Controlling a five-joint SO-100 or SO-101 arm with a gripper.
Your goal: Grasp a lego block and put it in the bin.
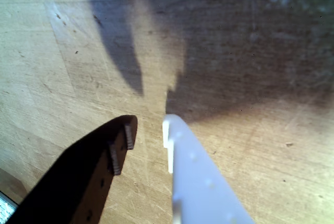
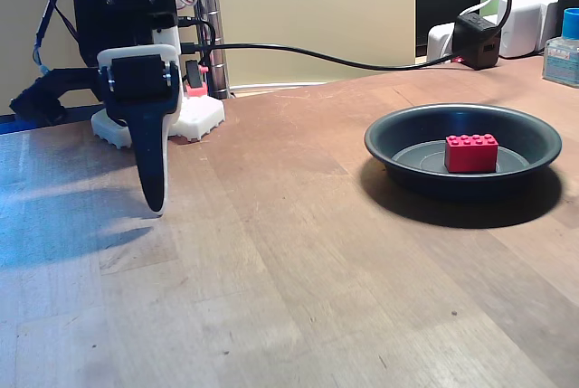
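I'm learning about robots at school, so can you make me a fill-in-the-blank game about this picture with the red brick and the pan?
1. The lego block is lying inside the ____.
2. The colour of the lego block is ____.
3. In the fixed view, the end effector is on the ____ side of the bin.
4. Between its fingers the end effector holds ____.

Missing words: bin; red; left; nothing
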